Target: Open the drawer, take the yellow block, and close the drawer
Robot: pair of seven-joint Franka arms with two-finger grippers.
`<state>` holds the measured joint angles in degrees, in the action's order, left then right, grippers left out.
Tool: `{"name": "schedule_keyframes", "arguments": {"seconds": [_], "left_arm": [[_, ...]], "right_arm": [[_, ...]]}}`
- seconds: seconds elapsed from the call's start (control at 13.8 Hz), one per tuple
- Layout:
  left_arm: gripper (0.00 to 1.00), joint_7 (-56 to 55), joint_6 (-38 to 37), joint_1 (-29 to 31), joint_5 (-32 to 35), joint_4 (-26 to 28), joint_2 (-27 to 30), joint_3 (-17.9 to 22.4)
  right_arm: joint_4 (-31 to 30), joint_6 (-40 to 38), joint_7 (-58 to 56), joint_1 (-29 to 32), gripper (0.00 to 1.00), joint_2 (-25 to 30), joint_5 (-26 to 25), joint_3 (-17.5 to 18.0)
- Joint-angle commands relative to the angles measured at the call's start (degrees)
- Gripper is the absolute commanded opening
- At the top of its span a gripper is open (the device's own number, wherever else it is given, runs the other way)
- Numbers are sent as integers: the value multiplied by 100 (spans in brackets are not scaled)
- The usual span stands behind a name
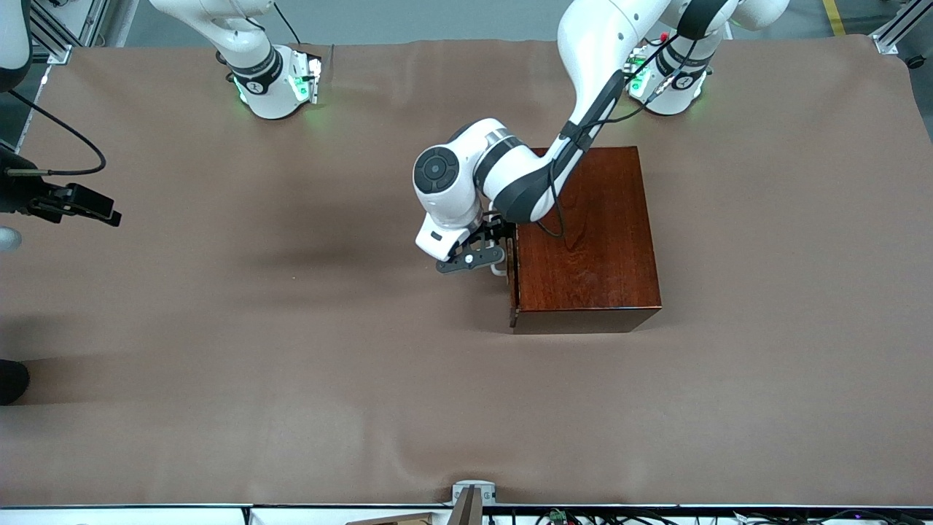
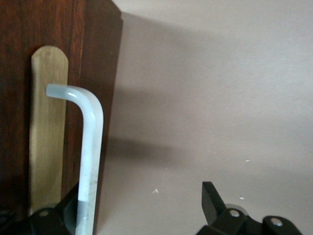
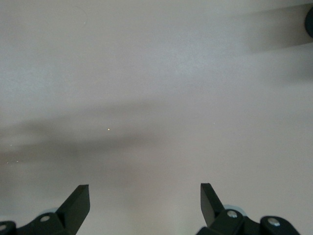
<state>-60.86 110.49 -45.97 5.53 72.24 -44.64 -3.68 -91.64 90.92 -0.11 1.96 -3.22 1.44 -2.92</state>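
The dark reddish-brown wooden box stands mid-table, toward the left arm's end. Its drawer faces the right arm's end, and its front sits flush or nearly flush with the box. My left gripper is open at the white handle. The handle's bar stands between the jaws, close against one finger, and the other finger is well clear of it. My right gripper waits open over bare cloth. The yellow block is hidden.
A brown cloth covers the whole table. Black gear on a cable juts in at the right arm's end of the table. A small grey mount sits at the table edge nearest the front camera.
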Motion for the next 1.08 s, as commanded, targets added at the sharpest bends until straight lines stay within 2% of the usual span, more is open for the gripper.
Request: {"name": "schedule_keyframes", "arguments": {"seconds": [0.0,0.29,0.58,1.01], "left_arm": [[100,-172,622,-149,124,-184,-106,-36],[100,-373,877,-184,115,-210,-62,-62],[100,-874,1607,-246,115,-201,-88,-63],[100,-902,1616,-360,124,-210,-45,-36]], "right_arm": [[23,-39,-33,59,100,32,-3,46],[23,-39,-33,59,100,32,-3,46],[23,-30,-33,59,100,32,-3,46],[23,-30,-33,59,100,32,-3,46]]}}
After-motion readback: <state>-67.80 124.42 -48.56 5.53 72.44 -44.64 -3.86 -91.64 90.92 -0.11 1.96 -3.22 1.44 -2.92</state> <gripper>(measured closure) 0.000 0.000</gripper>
